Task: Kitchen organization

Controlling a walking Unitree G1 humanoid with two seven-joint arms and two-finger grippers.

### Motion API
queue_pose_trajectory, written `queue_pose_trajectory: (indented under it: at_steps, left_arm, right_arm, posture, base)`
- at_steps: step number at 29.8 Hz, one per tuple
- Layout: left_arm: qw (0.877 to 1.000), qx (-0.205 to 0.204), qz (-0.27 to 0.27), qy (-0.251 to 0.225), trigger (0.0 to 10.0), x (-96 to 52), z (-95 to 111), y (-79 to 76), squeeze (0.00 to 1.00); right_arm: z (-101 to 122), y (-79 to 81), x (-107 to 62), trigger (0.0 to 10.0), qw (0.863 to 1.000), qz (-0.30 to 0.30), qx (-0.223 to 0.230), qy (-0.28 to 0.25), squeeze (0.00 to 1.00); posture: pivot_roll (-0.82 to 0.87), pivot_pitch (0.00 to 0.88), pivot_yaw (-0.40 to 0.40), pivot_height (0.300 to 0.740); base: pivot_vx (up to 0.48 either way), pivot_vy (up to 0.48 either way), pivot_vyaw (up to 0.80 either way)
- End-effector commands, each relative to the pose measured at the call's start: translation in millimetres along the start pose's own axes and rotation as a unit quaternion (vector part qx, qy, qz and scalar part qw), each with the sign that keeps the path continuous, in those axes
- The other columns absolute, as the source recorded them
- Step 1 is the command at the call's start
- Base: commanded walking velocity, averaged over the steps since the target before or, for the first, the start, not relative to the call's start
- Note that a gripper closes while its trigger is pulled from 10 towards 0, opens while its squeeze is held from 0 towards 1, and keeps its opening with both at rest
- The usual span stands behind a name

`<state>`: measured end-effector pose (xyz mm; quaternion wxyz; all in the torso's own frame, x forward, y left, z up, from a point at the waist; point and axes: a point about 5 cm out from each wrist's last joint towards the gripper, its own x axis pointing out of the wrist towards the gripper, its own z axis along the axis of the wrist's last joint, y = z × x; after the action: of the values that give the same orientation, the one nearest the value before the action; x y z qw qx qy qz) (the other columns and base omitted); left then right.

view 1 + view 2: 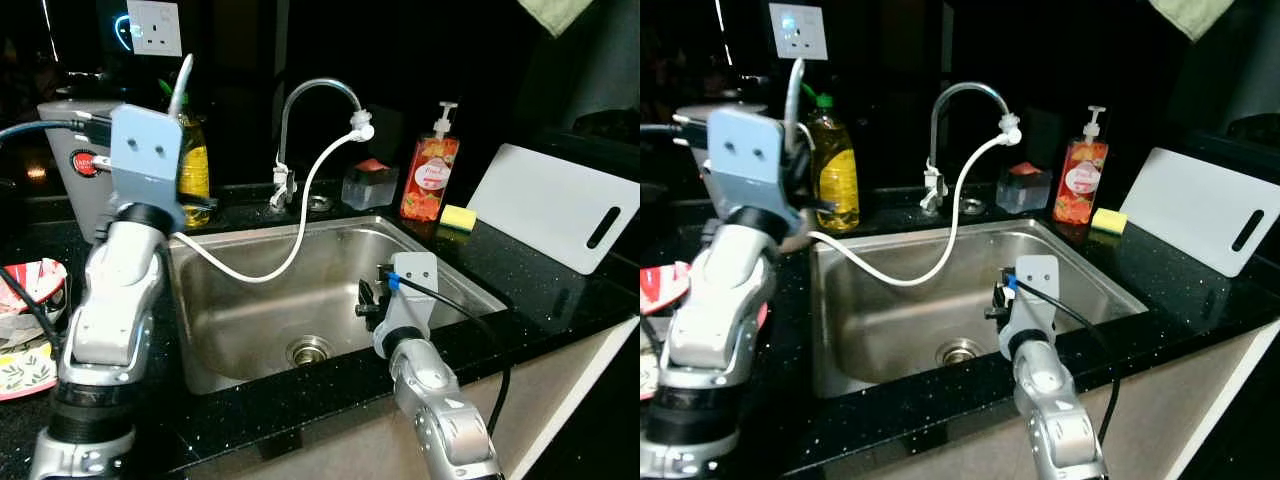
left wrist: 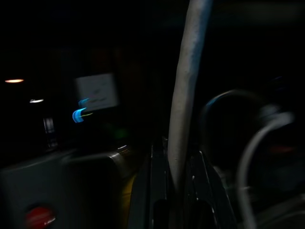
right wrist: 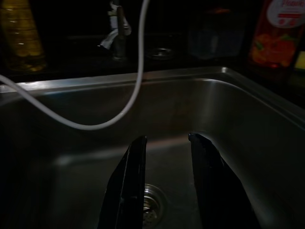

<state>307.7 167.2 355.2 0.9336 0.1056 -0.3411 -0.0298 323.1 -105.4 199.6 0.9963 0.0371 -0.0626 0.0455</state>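
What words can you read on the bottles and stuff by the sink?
No text is clear enough to quote.
Red soap bottle: label has script writing, too blurred to read.
Yellow bottle: no readable label.
Grey bin: round red sticker, too small to read.
Wall socket: no words.

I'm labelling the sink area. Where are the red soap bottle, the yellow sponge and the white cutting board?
red soap bottle (image 1: 429, 178), left eye view, on its label.
yellow sponge (image 1: 458, 217), left eye view, on its top face.
white cutting board (image 1: 552, 203), left eye view, on its flat middle.
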Motion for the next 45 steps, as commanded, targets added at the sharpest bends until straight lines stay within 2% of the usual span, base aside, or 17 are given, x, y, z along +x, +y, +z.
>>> queue_pose_trajectory:
  at_steps: [1,3,7,9,13,15,18,25,29,30,31,32,33,37,39,40,45]
  left_arm:
    - [0.999,-0.051,-0.016,-0.01,10.0,1.0,8.1,-0.7,0.0]
    - [0.997,-0.074,-0.012,0.004,10.0,0.1,3.5,2.6,0.0]
    - [0.987,-0.108,0.025,0.116,10.0,-4.0,-32.3,17.0,0.0]
    - [0.975,-0.133,0.051,0.17,10.0,-9.0,-52.6,23.5,0.0]
    - [0.97,-0.147,0.031,0.19,10.0,-13.9,-62.7,20.0,0.0]
    - [0.962,-0.167,-0.049,0.212,10.0,-23.7,-72.8,-2.1,0.0]
    - [0.955,-0.175,-0.07,0.23,10.0,-28.4,-78.8,-11.1,0.0]
    - [0.933,-0.256,-0.096,0.235,10.0,-31.4,-79.2,-24.6,0.02]
    - [0.93,-0.256,-0.078,0.254,10.0,-33.8,-86.3,-20.7,0.07]
    - [0.929,-0.255,-0.078,0.256,10.0,-34.7,-87.5,-20.5,0.1]
    - [0.929,-0.254,-0.079,0.259,10.0,-35.5,-88.6,-20.6,0.25]
    - [0.929,-0.254,-0.079,0.259,10.0,-35.5,-88.6,-20.6,0.25]
    - [0.929,-0.249,-0.075,0.264,10.0,-36.6,-91.0,-20.5,1.0]
    - [0.933,-0.245,-0.062,0.255,10.0,-36.5,-92.5,-18.6,1.0]
    - [0.939,-0.296,-0.056,0.168,10.0,-29.7,-71.0,-12.0,1.0]
    - [0.942,-0.309,-0.042,0.122,10.0,-26.1,-59.3,-4.3,0.0]
    - [0.955,-0.292,-0.013,0.042,10.0,-23.5,-39.8,17.8,0.0]
  right_arm:
    - [-1.0,-2.6,-0.3,10.0,1.0,-0.005,-0.005,-0.001,0.0]
    - [-1.1,-2.6,-0.6,10.0,1.0,-0.004,-0.005,-0.001,0.0]
    - [-0.9,-3.4,-1.8,10.0,1.0,-0.004,-0.006,-0.001,0.0]
    - [-1.2,-4.4,-2.3,10.0,1.0,-0.005,-0.007,0.0,0.0]
    - [-1.5,-4.6,-2.5,10.0,1.0,-0.005,-0.008,0.0,0.0]
    - [-1.6,-2.9,-1.9,10.0,1.0,-0.001,-0.007,0.0,0.0]
    - [-1.3,-2.5,-1.8,10.0,1.0,0.0,-0.007,-0.001,0.0]
    - [-1.7,-3.3,-2.1,10.0,1.0,0.0,-0.008,0.0,0.0]
    - [-1.9,-2.6,-2.5,10.0,1.0,0.001,-0.007,0.002,0.0]
    - [-2.2,-2.3,-2.7,10.0,1.0,0.001,-0.008,0.002,0.0]
    - [-2.4,-2.1,-2.9,10.0,1.0,0.002,-0.008,0.003,0.0]
    - [-2.4,-2.1,-2.9,10.0,1.0,0.002,-0.008,0.003,0.0]
    - [-2.6,-2.1,-3.1,10.0,1.0,0.002,-0.008,0.003,0.0]
    - [-2.6,-2.5,-3.4,10.0,1.0,0.001,-0.008,0.003,0.0]
    - [-3.0,-3.6,-3.5,10.0,1.0,-0.001,-0.008,0.004,0.0]
    - [-2.9,-3.8,-3.4,10.0,1.0,-0.002,-0.008,0.004,0.0]
    - [-3.3,-1.6,-3.4,10.0,1.0,0.002,-0.006,0.005,0.0]
  posture:
    - [-0.05,0.0,-0.075,0.74]
    - [-0.06,0.0,-0.074,0.74]
    - [-0.06,0.0,-0.073,0.74]
    - [-0.06,0.0,-0.074,0.74]
    - [-0.06,0.0,-0.074,0.74]
    - [-0.06,0.0,-0.075,0.74]
    - [-0.06,0.0,-0.077,0.74]
    - [-0.06,0.0,-0.079,0.74]
    - [-0.06,0.0,-0.082,0.74]
    - [-0.06,0.0,-0.082,0.74]
    - [-0.06,0.0,-0.082,0.74]
    - [-0.06,0.0,-0.082,0.74]
    - [-0.06,0.0,-0.082,0.74]
    - [-0.07,0.0,-0.083,0.74]
    - [-0.07,0.0,-0.082,0.74]
    - [-0.07,0.0,-0.084,0.74]
    - [-0.06,0.0,-0.083,0.74]
  base:
    - [0.0,0.0,0.0]
    - [0.0,0.0,0.0]
    - [0.0,0.0,0.0]
    - [0.0,0.0,0.0]
    - [0.0,0.0,0.0]
    - [0.0,0.0,0.0]
    - [0.0,0.0,0.0]
    - [0.0,0.0,0.0]
    - [0.0,0.0,0.0]
    - [0.0,0.0,0.0]
    - [0.0,0.0,0.0]
    - [0.0,0.0,0.0]
    - [0.0,0.0,0.0]
    - [0.0,0.0,0.0]
    - [0.0,0.0,0.0]
    - [0.0,0.0,0.0]
    - [0.0,0.0,0.0]
